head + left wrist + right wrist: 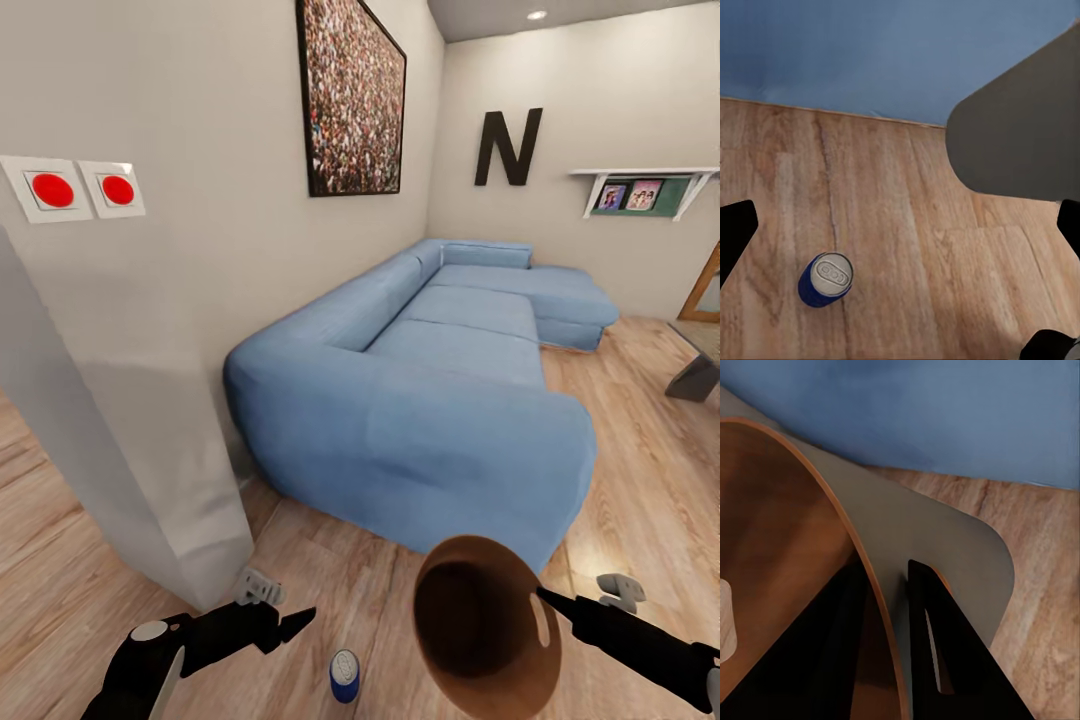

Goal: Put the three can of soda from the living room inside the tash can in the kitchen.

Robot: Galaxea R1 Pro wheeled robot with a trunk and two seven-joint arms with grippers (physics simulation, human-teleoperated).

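Observation:
A blue can of soda stands upright on the wood floor in front of the sofa, silver top up. It also appears in the left wrist view as the blue can. My left gripper hangs open just to its left and above it, fingers wide apart, holding nothing. My right gripper is shut on the rim of the tash can, one finger inside and one outside its wall. The bin is lifted and tilted, its brown inside facing the camera. Its grey outside is to the right of the can.
A large blue sofa fills the middle of the living room, close ahead of both grippers. A white wall corner with two red buttons juts out at the left. A grey table leg is at the far right.

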